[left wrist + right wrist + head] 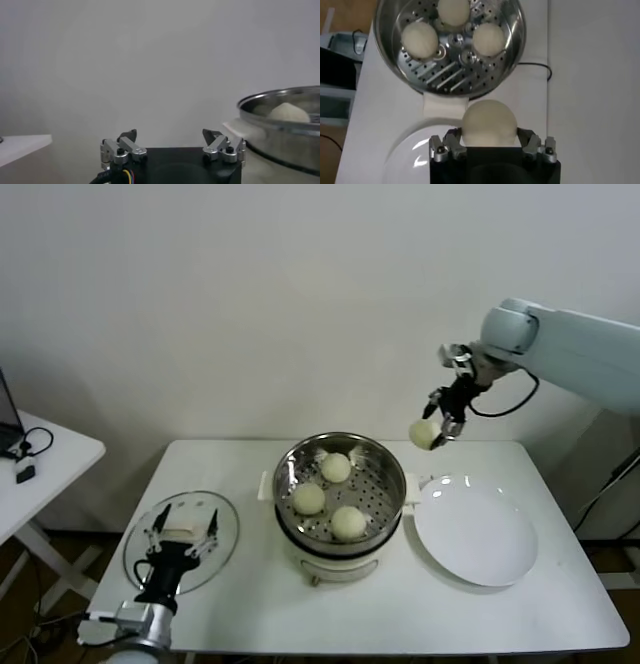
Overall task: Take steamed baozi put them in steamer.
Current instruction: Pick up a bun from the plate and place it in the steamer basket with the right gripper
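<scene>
The steamer (395, 504), a shiny steel pot with a perforated floor on a white base, stands mid-table and holds three cream-white baozi (336, 467) (309, 499) (348, 522). My right gripper (432, 434) is shut on a fourth baozi (424, 433) and holds it in the air, to the right of the steamer and behind the plate. In the right wrist view this baozi (488, 122) sits between the fingers, with the steamer (395, 60) beyond it. My left gripper (181, 536) is open and empty over the glass lid at the front left; it also shows in the left wrist view (170, 134).
A flat white plate (472, 532) lies to the right of the steamer, with nothing on it. A round glass lid (225, 529) lies at the table's left front. A small side table (60, 454) with a dark device stands at the far left.
</scene>
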{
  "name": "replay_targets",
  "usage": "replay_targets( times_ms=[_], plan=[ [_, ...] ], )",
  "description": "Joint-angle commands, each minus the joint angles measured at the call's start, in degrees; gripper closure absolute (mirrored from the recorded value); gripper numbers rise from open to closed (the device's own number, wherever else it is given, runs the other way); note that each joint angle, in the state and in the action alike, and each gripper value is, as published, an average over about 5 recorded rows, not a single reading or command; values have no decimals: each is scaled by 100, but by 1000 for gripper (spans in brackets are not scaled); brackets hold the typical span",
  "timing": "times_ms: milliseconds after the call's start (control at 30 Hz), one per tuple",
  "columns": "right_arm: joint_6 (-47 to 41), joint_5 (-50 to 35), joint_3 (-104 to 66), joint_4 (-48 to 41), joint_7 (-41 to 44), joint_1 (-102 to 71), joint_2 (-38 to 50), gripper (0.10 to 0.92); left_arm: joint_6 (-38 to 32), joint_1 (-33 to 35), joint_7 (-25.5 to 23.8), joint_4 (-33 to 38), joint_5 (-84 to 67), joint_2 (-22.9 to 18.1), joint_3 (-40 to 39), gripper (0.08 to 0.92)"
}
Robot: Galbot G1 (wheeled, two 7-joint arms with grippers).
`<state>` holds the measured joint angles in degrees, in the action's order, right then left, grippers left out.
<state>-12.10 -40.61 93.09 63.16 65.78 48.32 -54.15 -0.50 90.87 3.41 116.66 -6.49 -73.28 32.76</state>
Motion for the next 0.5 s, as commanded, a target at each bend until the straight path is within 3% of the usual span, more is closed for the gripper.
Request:
replay_targets(
  times_ms=[33,500],
  plan=[
    [-254,-979,572,143,-252,250,-1286,296,38,-66,14,156,312,17,-368,177],
    [-390,-845,541,356,-591,-417,-1490,296,45,-86,22,37,310,15,-334,177]
  ],
)
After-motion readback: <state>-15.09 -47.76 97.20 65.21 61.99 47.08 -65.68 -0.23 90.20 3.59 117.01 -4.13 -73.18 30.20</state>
